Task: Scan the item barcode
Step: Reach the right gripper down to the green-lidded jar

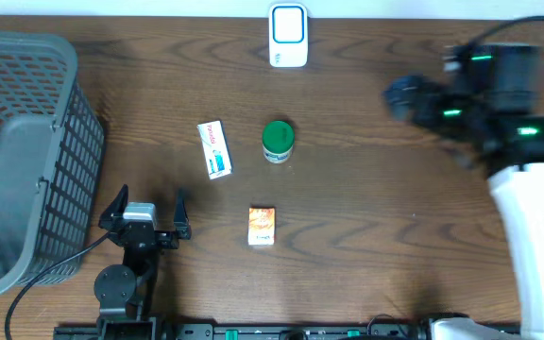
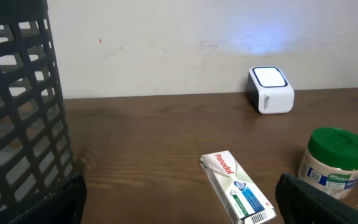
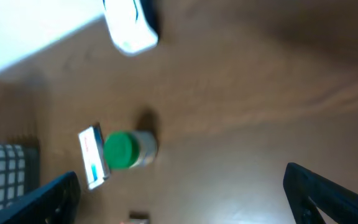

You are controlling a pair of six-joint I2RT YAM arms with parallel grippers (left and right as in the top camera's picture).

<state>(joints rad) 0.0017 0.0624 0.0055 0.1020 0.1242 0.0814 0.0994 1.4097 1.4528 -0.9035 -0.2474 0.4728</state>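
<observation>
Both wide, empty: left gripper, right gripper; jar between scanner and orange carton.

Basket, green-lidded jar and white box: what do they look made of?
Basket: grey moulded plastic, matte, judging by its uniform open lattice. Green-lidded jar: probably plastic, with a smooth, slightly shiny green lid and a pale body under a printed label; glass can't be excluded. White box: thin cardboard with glossy print and crisp folded edges.
</observation>
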